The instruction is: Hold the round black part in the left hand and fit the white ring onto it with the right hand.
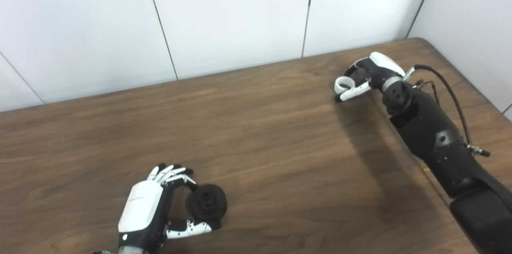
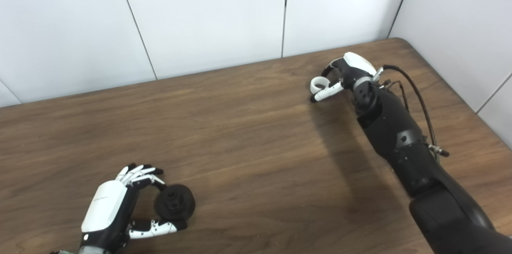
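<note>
The round black part (image 1: 208, 203) sits low at the table's near left, its stepped face with a centre hole turned up. My left hand (image 1: 149, 205) wraps it from the left: fingers (image 1: 176, 175) curl over its far side and the thumb presses its near edge. Far across the table at the right, my right hand (image 1: 375, 71) pinches the white ring (image 1: 345, 84) between a dark finger above and the white thumb below. The ring is held roughly level, just above the wood. In the right eye view the ring (image 2: 320, 83) and the black part (image 2: 175, 203) are far apart.
The brown wooden table (image 1: 256, 138) runs to white wall panels at the back and right. Its rounded far right corner lies just behind my right hand. A black cable (image 1: 448, 90) loops along my right forearm.
</note>
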Robot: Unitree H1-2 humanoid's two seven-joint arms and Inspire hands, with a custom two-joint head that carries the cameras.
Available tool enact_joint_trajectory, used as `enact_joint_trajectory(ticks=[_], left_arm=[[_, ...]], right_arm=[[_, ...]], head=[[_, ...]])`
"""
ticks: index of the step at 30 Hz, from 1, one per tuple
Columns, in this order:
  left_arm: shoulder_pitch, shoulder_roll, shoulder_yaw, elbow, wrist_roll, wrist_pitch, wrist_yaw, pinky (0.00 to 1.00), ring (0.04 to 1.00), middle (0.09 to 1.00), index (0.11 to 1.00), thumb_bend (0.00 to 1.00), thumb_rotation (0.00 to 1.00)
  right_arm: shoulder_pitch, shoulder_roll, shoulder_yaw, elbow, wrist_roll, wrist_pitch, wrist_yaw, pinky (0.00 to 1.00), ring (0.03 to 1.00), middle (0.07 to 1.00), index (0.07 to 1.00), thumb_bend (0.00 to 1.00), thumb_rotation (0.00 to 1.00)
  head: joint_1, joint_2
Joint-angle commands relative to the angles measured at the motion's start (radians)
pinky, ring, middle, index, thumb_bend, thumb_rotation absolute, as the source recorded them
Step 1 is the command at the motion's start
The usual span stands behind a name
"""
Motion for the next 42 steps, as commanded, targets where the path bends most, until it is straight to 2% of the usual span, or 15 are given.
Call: enact_joint_trajectory(ticks=[1, 13, 16, 18, 23, 34, 38, 42], left_arm=[[0.028, 0.01, -0.012, 0.004, 0.013, 0.005, -0.04, 0.96, 0.867, 0.781, 0.486, 0.52, 0.04], [0.029, 0.011, -0.013, -0.009, 0.016, 0.014, -0.049, 0.96, 0.868, 0.783, 0.486, 0.52, 0.04], [0.029, 0.012, -0.013, -0.008, 0.018, 0.01, -0.045, 0.96, 0.864, 0.78, 0.486, 0.52, 0.04], [0.029, 0.012, -0.013, -0.007, 0.017, 0.009, -0.044, 0.96, 0.865, 0.779, 0.486, 0.52, 0.04], [0.029, 0.01, -0.014, -0.008, 0.02, 0.011, -0.043, 0.96, 0.866, 0.779, 0.486, 0.52, 0.04], [0.024, 0.006, -0.017, -0.003, 0.026, 0.01, -0.042, 0.96, 0.866, 0.78, 0.486, 0.52, 0.04], [0.022, 0.002, -0.02, -0.002, 0.03, 0.009, -0.039, 0.96, 0.862, 0.777, 0.486, 0.52, 0.04], [0.02, -0.002, -0.024, 0.002, 0.038, 0.007, -0.036, 0.95, 0.857, 0.774, 0.486, 0.52, 0.04]], right_arm=[[-0.039, -0.026, -0.009, -0.022, -0.01, 0.002, -0.006, 1.0, 0.997, 0.925, 0.688, 0.82, 0.29], [-0.035, -0.022, -0.015, -0.021, -0.004, 0.001, -0.014, 1.0, 1.0, 0.921, 0.635, 0.82, 0.26], [-0.025, -0.017, -0.028, -0.022, 0.016, -0.026, -0.044, 1.0, 0.995, 0.895, 0.517, 0.59, 0.17], [-0.017, -0.018, -0.029, -0.027, 0.023, -0.046, -0.057, 1.0, 0.99, 0.878, 0.493, 0.54, 0.15], [-0.005, -0.02, -0.026, -0.031, 0.025, -0.071, -0.083, 1.0, 0.971, 0.844, 0.485, 0.52, 0.14], [0.009, -0.023, -0.026, -0.018, 0.037, -0.1, -0.111, 0.98, 0.962, 0.835, 0.485, 0.52, 0.13], [0.02, -0.026, -0.023, -0.061, 0.035, -0.096, -0.098, 0.97, 0.962, 0.837, 0.485, 0.52, 0.14], [0.038, -0.033, -0.008, -0.155, 0.033, -0.102, -0.065, 0.95, 0.959, 0.836, 0.484, 0.52, 0.14]], head=[[-0.001, 0.005], [0.0, 0.005], [0.0, 0.005], [0.0, 0.005], [0.0, 0.005], [0.009, 0.007], [0.023, 0.005], [0.043, 0.006]])
